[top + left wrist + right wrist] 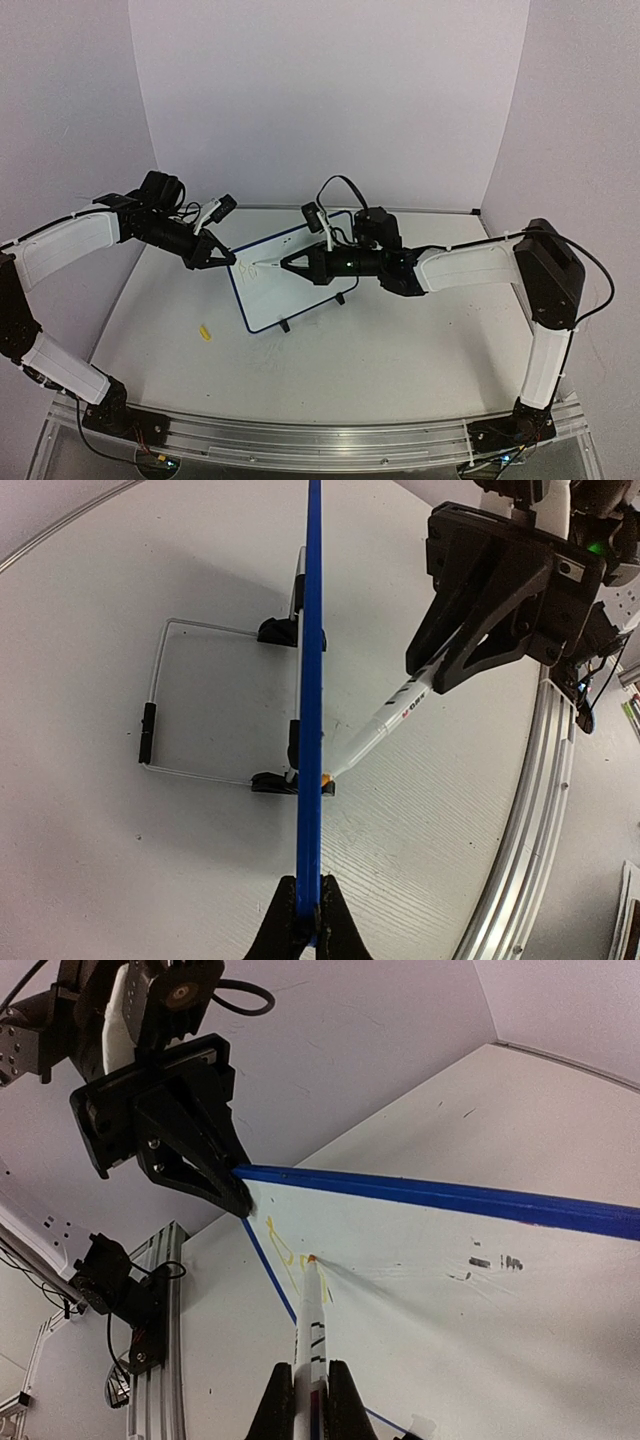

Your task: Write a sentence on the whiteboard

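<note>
A small white rectangular whiteboard with a thin blue frame (290,302) stands tilted on black feet and a wire stand near the middle of the pale surface (400,350), a little toward its far edge. The left end effector (222,258) is clamped together on the board's top corner, on the side of the surface's left edge, steadying it. The right end effector (288,265) is pinched on a slim white marker pen (312,1332), whose long axis runs straight out from its fingers toward that same corner. The tip appears to touch the board's face just beside the sentence (283,1248), so far a few faint yellow strokes. The board's face lies directly ahead of the right arm, which is the one placed to write. Judged from here, the line must run along the board's long top edge, away from the left end effector and back toward the right arm. A small yellow marker cap (205,332) lies near the surface's left edge.
</note>
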`<state>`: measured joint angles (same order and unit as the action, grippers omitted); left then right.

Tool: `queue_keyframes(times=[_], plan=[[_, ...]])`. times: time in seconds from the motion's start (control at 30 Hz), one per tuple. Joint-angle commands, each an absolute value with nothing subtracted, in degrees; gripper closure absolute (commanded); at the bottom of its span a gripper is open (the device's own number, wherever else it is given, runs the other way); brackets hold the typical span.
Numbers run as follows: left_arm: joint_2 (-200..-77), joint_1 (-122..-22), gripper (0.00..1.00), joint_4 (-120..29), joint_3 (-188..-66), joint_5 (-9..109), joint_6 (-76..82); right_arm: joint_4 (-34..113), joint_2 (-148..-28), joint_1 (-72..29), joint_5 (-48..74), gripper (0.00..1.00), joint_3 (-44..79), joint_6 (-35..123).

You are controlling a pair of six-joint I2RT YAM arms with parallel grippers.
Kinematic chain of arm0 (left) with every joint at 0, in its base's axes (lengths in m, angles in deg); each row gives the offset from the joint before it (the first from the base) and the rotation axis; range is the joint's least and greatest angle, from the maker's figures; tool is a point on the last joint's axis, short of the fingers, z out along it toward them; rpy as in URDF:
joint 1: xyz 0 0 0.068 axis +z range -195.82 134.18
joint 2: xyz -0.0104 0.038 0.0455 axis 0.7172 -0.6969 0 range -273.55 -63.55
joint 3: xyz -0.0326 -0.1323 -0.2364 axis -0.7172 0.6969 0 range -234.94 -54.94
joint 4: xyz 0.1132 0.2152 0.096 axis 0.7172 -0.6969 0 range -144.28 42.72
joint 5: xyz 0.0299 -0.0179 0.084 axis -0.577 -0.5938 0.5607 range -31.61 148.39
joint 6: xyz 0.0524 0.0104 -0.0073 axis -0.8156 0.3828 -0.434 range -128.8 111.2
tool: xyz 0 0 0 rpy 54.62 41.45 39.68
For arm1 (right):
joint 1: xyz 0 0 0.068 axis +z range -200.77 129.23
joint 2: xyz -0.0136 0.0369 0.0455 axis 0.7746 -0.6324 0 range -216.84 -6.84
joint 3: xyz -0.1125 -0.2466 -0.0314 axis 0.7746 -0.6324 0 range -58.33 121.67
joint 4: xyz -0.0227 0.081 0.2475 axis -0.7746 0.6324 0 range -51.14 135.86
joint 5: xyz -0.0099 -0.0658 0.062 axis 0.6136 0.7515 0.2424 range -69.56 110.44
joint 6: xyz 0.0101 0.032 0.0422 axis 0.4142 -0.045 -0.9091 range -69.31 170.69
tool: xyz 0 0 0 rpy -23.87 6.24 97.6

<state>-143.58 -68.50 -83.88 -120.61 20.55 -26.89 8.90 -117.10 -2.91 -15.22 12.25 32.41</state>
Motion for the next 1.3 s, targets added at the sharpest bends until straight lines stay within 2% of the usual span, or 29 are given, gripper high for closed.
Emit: queue_keyframes(times=[0.0, 0.33, 1.27], plan=[[-144.41, -68.79, 1.0, -85.78, -123.19, 18.98, -27.23, 6.35, -114.25, -3.42, -16.35, 1.0, 13.05, 32.29], [-144.26, -68.78, 1.0, -85.78, -123.23, 18.96, -27.25, 6.33, -107.55, -4.21, -18.53, 1.0, 7.85, 31.63], [-144.97, -68.85, 1.0, -85.87, -123.36, 18.95, -27.22, 3.17, -115.77, -6.38, -19.95, 1.0, 11.4, 29.48]])
